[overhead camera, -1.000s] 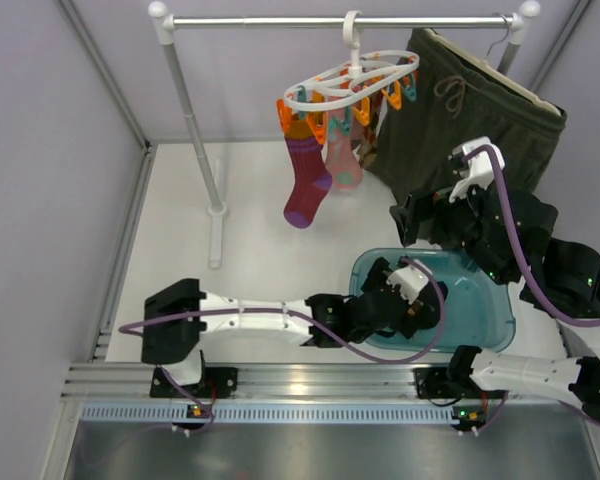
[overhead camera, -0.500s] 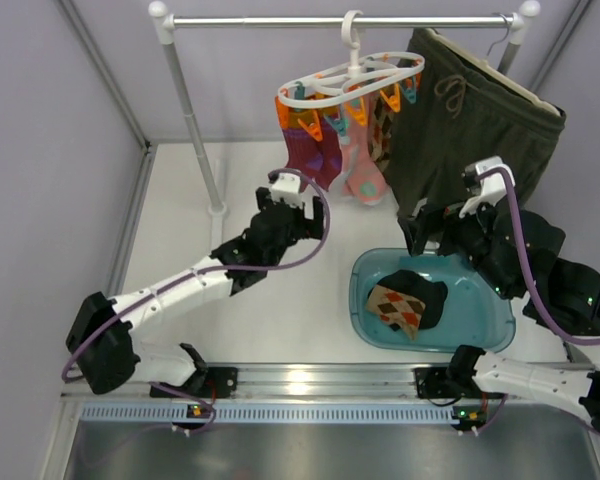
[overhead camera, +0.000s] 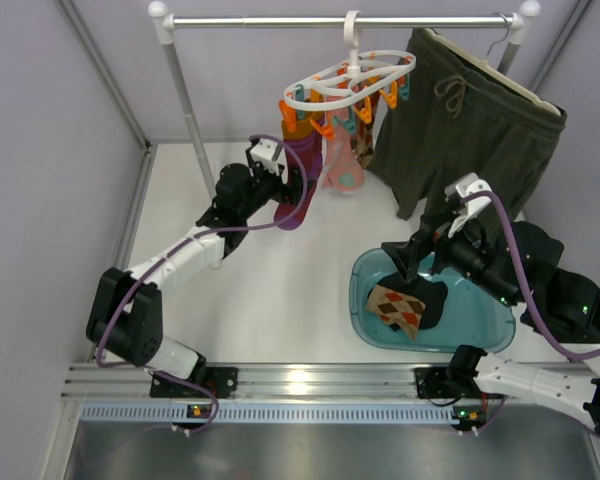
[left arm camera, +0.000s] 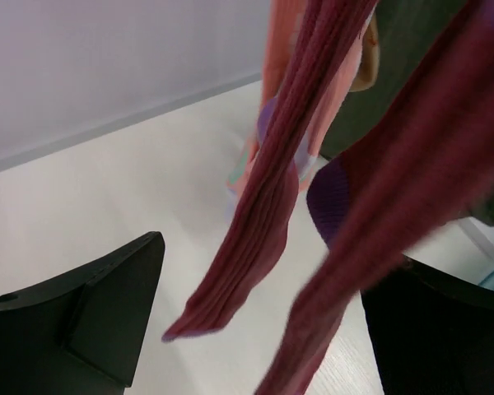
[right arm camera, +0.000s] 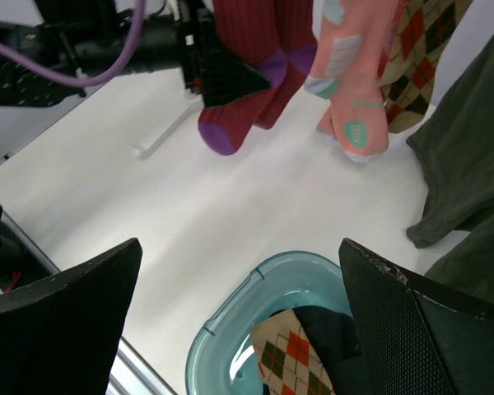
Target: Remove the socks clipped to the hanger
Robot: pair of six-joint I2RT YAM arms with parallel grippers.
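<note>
Hanger [overhead camera: 348,84] hooked on rail [overhead camera: 330,19], upper centre of the top view. Clipped under it, left to right: magenta socks [overhead camera: 300,180], pink-teal socks [overhead camera: 342,165], hanging argyle sock [overhead camera: 366,145]. Left gripper [overhead camera: 284,190] is reached up and out to the magenta socks, at their lower part. In the left wrist view its jaws are wide apart, with both magenta socks dangling down between the two fingers; not clamped, and contact can't be told. Pink-teal socks are just behind the magenta pair, beyond the fingers. Right gripper [overhead camera: 408,257] is high above the far-left rim of the teal basin [overhead camera: 500,322], jaws apart, holding nothing, well apart from the hanging socks. Inside the basin are a loose argyle sock [overhead camera: 395,310] and a black sock [overhead camera: 432,298], touching each other. Olive shorts [overhead camera: 470,120] hang on the rail right of the hanger, just beside the hanging argyle sock. White table [overhead camera: 260,280] underneath.
</note>
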